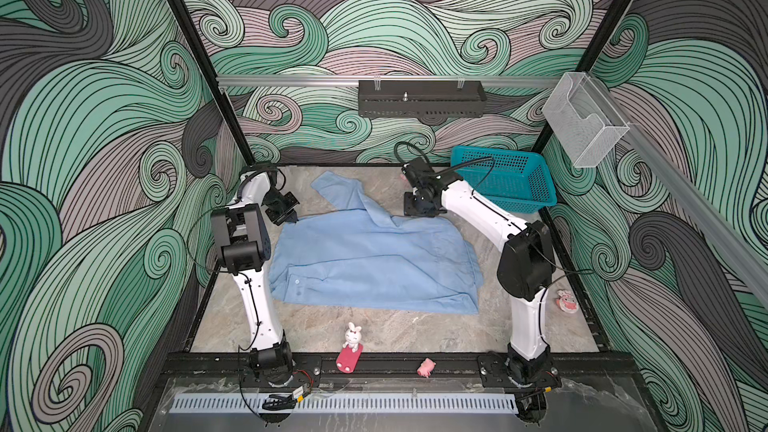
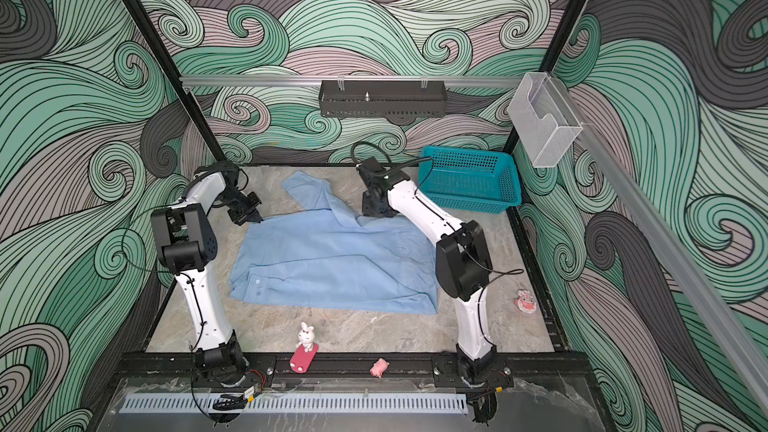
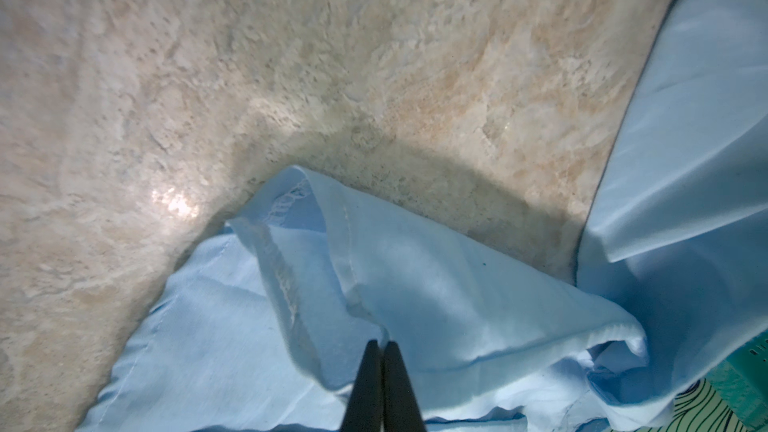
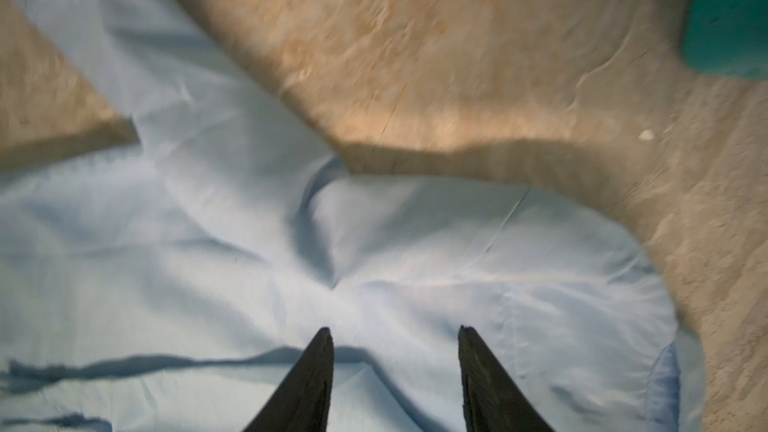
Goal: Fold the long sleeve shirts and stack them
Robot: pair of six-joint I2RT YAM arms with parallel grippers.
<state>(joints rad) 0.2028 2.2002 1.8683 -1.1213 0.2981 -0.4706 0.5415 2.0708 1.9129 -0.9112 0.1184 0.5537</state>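
One light blue long sleeve shirt (image 1: 374, 259) (image 2: 332, 259) lies spread on the marble tabletop, one sleeve (image 1: 336, 189) reaching toward the far wall. My left gripper (image 1: 291, 218) (image 2: 255, 218) sits at the shirt's far left corner. In the left wrist view its jaws (image 3: 381, 342) are pressed together on a raised fold of the shirt (image 3: 436, 284). My right gripper (image 1: 422, 211) (image 2: 376, 211) hovers over the far edge of the shirt near the sleeve's base. In the right wrist view it (image 4: 395, 330) stands open just above the shirt (image 4: 291, 243), nothing between its fingers.
A teal basket (image 1: 505, 178) (image 2: 469, 178) stands at the far right, close behind the right arm. A bunny figure (image 1: 352, 336) on a pink base and a small pink pig (image 1: 427, 366) sit at the front edge. Another small pink toy (image 1: 566, 300) lies at the right.
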